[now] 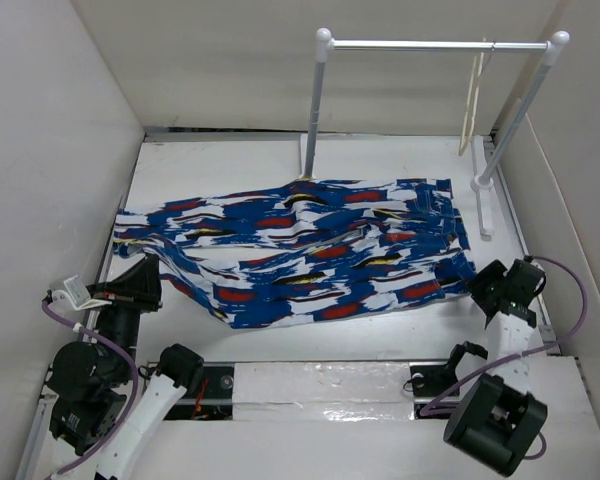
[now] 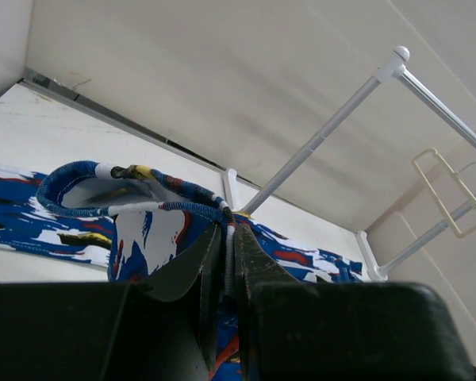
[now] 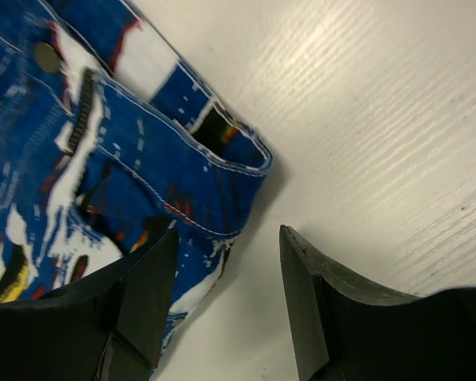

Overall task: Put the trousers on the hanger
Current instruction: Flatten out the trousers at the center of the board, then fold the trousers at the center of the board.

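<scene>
One pair of trousers (image 1: 310, 245) lay spread flat across the white table (image 1: 380, 335), waistband toward the right. The left wrist view showed the left gripper (image 2: 230, 238) pinched closed on a leg's hem, the soft cloth curling up in a stitched loop. The right wrist view showed the right gripper (image 3: 228, 238) open, holding nothing, over the waistband corner with its white stitching. The thin cream hanger (image 1: 472, 100) hung from the rail (image 1: 435, 45) and its metal bar, edge-on from above, its hook hard to make out.
</scene>
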Robot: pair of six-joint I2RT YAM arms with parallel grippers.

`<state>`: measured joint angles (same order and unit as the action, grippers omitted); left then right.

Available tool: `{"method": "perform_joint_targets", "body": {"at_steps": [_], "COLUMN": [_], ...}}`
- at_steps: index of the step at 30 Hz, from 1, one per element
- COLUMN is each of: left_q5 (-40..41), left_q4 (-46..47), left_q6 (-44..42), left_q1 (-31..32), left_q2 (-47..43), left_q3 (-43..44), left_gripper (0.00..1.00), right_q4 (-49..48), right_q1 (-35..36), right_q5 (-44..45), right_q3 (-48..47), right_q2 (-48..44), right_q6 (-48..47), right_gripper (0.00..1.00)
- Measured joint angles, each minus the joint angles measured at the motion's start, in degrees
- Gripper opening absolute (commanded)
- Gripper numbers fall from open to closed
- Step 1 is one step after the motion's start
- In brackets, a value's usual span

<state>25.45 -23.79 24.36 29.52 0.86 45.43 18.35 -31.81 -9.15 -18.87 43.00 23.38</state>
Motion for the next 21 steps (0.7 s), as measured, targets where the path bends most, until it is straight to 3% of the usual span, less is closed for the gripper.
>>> {"method": "perform_joint_targets", "body": {"at_steps": [4, 5, 9, 10, 14, 21], "left_q5": [0.02, 0.02, 0.11, 0.22, 0.52, 1.05], "left_q4": [0.00, 0.02, 0.00, 0.00, -0.02, -0.17], "left_q6": [-0.09, -0.11, -0.09, -0.09, -0.09, 0.24], "left_q1": [0.00, 0.00, 0.00, 0.00, 0.00, 0.00], "left_q2": [0.00, 0.00, 0.00, 0.00, 0.00, 0.00], "left_q3": [-0.04, -0.04, -0.04, -0.04, -0.04, -0.04], "left_gripper": [0.00, 0.00, 0.00, 0.00, 0.00, 0.00], "right_q4": [-2.14, -3.06, -8.35, -9.01, -7.82, 5.86], "right_q1": [0.00, 0.00, -0.37, -0.42, -0.61, -0.76], "right_q5": [-1.31, -1.64, -2.97, -3.15, -2.95, 4.20], "right_q3": [0.46, 0.46, 0.22, 0.22, 0.15, -9.20], "right_q2": [7.52, 9.09, 14.60, 15.23, 12.98, -6.38], "right_q6": [-0.02, 0.00, 0.28, 0.44, 0.87, -0.70], "right_gripper": [0.55, 0.50, 0.08, 0.03, 0.00, 0.00]}}
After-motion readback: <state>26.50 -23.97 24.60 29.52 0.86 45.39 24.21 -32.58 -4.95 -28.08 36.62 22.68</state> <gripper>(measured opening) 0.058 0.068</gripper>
